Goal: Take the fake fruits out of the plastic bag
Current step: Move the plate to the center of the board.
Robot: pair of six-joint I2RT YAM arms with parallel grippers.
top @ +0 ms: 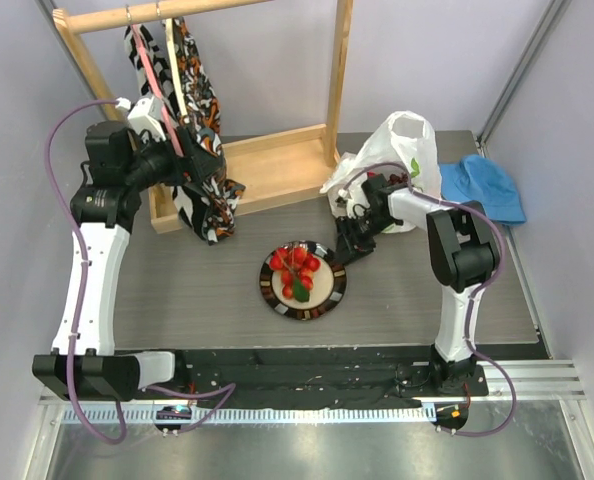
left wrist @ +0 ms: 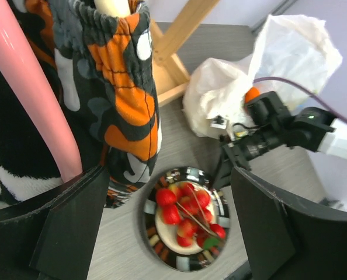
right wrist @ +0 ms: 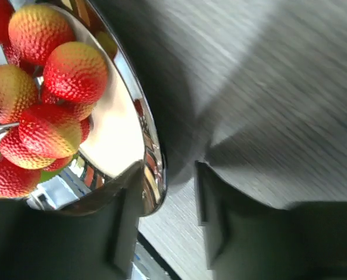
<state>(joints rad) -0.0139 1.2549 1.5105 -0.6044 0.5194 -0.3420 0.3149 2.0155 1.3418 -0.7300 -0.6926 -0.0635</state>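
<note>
Top: berry cluster (top: 295, 268) on plate (top: 329, 298), mid-counter (top: 197, 290). R claw (top: 345, 246) at plate's far-right rim; plastic bag (top: 402, 140) beyond it, behind plate.
L wrist: L claw (left wrist: 170, 233) wide open, empty, by patterned cloth; orange (left wrist: 252, 94) peeks from bag, far-right of plate.
R wrist: R claw part-open, nothing gripped, plate rim by gap.

I see red berries (top: 295, 268) w/ yellowish patches and a green leaf on the plate (top: 339, 290), which has a cream centre and a dark multicolour rim. Up-right of plate: translucent white bag (top: 405, 140) w/ green mark, orange fruit (left wrist: 252, 94); further right, blue hat (top: 489, 186). Up-left of plate: blk/orange/white patterned cloth (top: 205, 160); table (top: 197, 290) is grey woodgrain.
</note>
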